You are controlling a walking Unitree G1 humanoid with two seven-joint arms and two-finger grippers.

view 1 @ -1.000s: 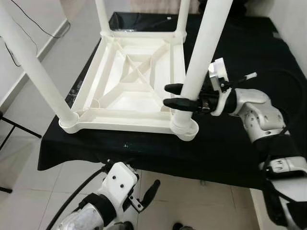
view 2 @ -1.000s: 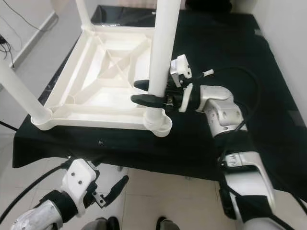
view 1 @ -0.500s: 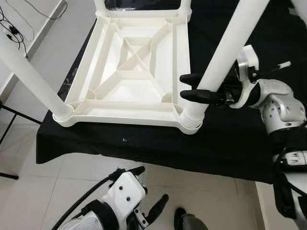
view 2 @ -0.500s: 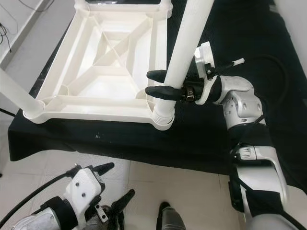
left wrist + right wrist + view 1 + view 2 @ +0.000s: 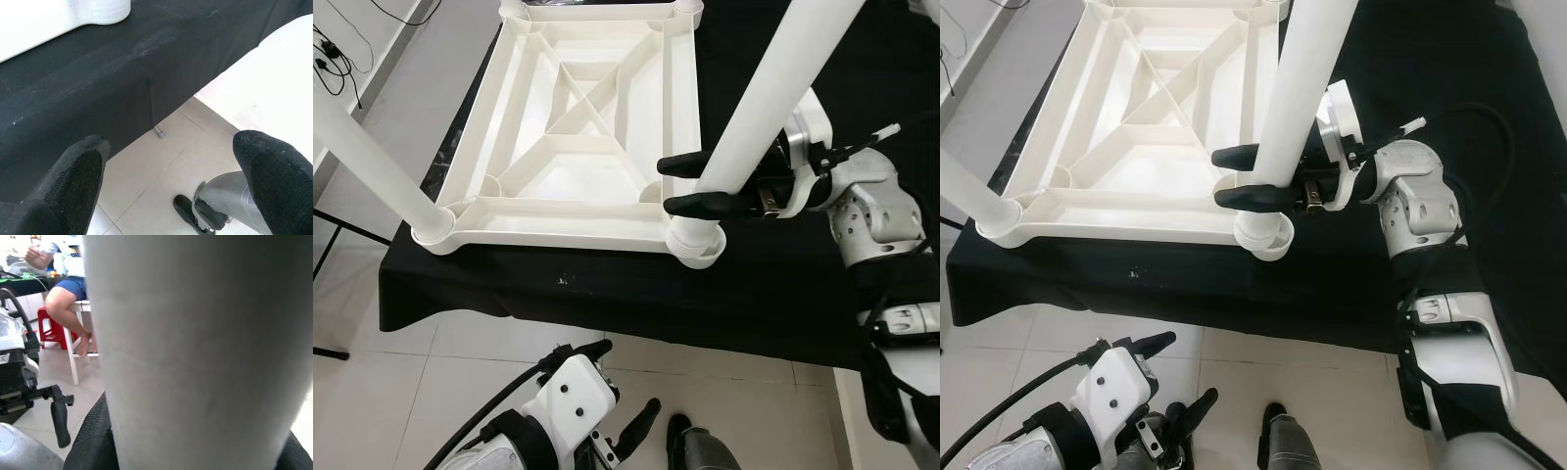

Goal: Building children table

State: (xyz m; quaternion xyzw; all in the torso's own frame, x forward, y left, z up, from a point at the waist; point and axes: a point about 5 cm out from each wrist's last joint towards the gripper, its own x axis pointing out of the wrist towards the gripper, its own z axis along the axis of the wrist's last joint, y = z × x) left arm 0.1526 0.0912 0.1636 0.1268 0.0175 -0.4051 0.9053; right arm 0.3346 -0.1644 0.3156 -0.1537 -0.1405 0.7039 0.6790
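A white plastic table top [image 5: 582,127] lies upside down on a black-covered table [image 5: 783,284]. A white leg [image 5: 759,108] stands tilted in its near right corner socket [image 5: 697,243]. My right gripper [image 5: 666,185] is shut on this leg just above the socket, one black finger on each side; in the right wrist view the leg [image 5: 195,357] sits close between the fingers. Another leg [image 5: 362,147] rises from the near left corner. My left gripper [image 5: 619,387] hangs open below the table's front edge, over the floor, with its fingers [image 5: 73,176] wide apart.
Two far corner sockets [image 5: 685,8] sit at the top edge. Cables [image 5: 333,49] lie on the floor at the left, near a thin black stand [image 5: 337,230]. Tiled floor [image 5: 440,362] lies in front. A person [image 5: 68,281] sits beyond, beside a red stool [image 5: 51,328].
The camera has tipped forward and down, so the whole scene has shifted. The right gripper stays on the leg, which now looks more tilted. The left gripper has swung slightly right.
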